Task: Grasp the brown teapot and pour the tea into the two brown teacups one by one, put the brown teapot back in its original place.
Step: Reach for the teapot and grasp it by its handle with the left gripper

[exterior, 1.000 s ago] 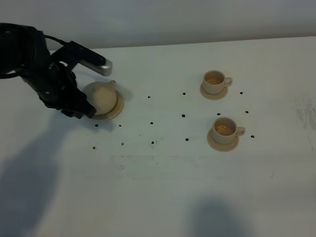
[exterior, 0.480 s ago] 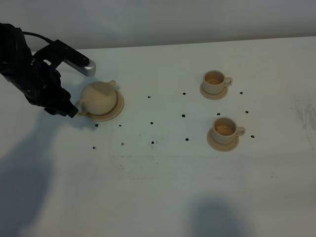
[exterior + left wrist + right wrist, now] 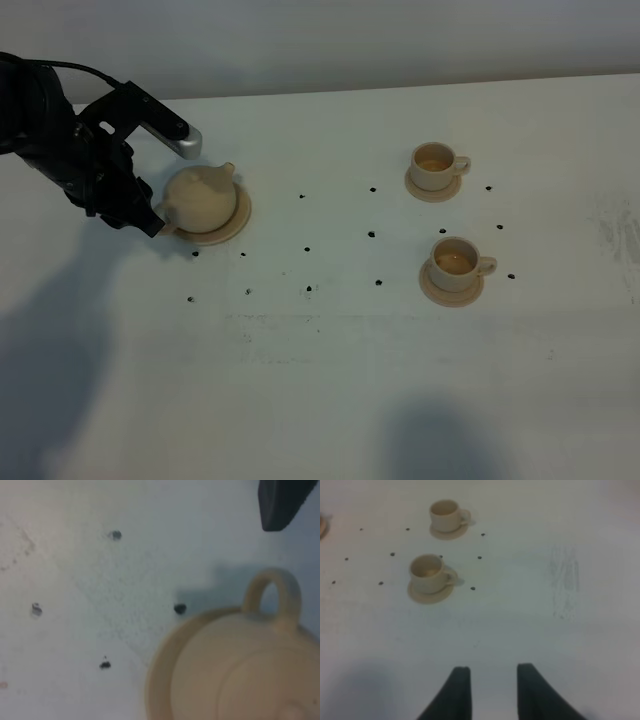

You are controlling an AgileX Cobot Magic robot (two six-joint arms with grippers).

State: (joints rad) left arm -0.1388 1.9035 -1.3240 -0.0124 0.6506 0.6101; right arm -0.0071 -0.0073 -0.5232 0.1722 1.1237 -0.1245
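Left end effector (image 3: 152, 220) sits just left of the brown teapot (image 3: 203, 196), right by its loop handle (image 3: 272, 592) but not gripping it; only one finger (image 3: 280, 502) shows, so its opening can't be told. One teapot, upright on the one wide saucer plate (image 3: 238, 222), handle toward the left arm (the nearer), spout away. Rightward, two teacups, far teacup (image 3: 435, 165) and near teacup (image 3: 455, 262), look empty; right end effector (image 3: 490, 672) is parted, empty, well apart.
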